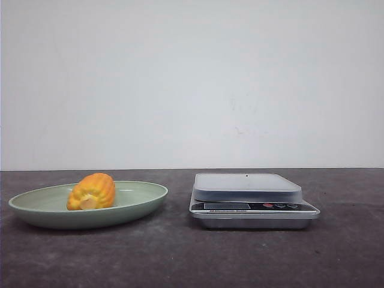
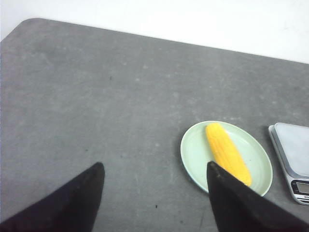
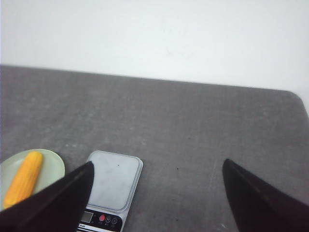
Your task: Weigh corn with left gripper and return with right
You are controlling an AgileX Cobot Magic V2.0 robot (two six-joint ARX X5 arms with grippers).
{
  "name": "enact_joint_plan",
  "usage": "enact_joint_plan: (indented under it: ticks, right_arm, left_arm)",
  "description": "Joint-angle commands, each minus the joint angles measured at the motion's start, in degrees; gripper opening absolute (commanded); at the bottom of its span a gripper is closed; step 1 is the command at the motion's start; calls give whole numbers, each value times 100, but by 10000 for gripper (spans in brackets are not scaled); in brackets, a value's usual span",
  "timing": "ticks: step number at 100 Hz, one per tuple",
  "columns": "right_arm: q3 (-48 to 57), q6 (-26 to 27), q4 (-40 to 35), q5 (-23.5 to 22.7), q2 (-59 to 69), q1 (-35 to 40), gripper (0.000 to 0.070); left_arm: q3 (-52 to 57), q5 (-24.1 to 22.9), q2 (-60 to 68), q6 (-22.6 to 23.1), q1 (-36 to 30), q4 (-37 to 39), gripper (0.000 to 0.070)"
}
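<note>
The corn (image 1: 92,191) lies on its side in a pale green plate (image 1: 135,207) on the left of the dark table. It also shows in the left wrist view (image 2: 228,152) and the right wrist view (image 3: 23,178). A grey kitchen scale (image 1: 247,187) with an empty platform stands to the right of the plate. My left gripper (image 2: 154,171) is open and empty, high above bare table, left of the plate (image 2: 193,152). My right gripper (image 3: 157,166) is open and empty, high above the table, to the right of the scale (image 3: 113,179). Neither gripper shows in the front view.
A white wall stands behind the table. The table's rounded far corners show in the wrist views. The scale's display and buttons (image 1: 279,206) face the front.
</note>
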Motion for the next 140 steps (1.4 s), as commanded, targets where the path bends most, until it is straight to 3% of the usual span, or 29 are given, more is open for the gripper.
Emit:
enact_joint_plan:
  ticks: [1,23,45,50,55,59,62,64,65,140]
  right_arm:
    - [-227,350,-57,20,-354,20,539]
    - [-1950,938,28,-35,-1934,-13,540]
    - [-3244,938,216,-170,-3036,-13,512]
    - [-3375,925,214,-168,-3126,-13,450]
    - [-3440,916,212,-168,-3141,-13,364]
    - [-3456,876,212,-166,-3141,-13,244]
    - [-3456,815,216,-166,-3141,-13,111]
    - [-3456,769,232,-166,-3141,-13,9]
    - [-3456,750,243,-166,-3141,-13,0]
    - [-3453,680,389,-168,-3141,-11,11]
  left_arm:
    - [35,76,2,52,-24,101,393]
    - [-129,476,0,-15,-24,328,393]
    - [-332,481,0,-26,-24,450,387]
    - [-385,481,0,-35,-24,501,372]
    - [-442,481,0,-33,-24,557,268]
    - [-485,483,0,-31,-24,592,141]
    - [-518,483,0,-17,-24,616,17]
    - [-535,481,0,-9,-24,623,0]
    - [-542,481,0,-4,-24,627,4]
    - [-560,476,0,31,-24,614,18]
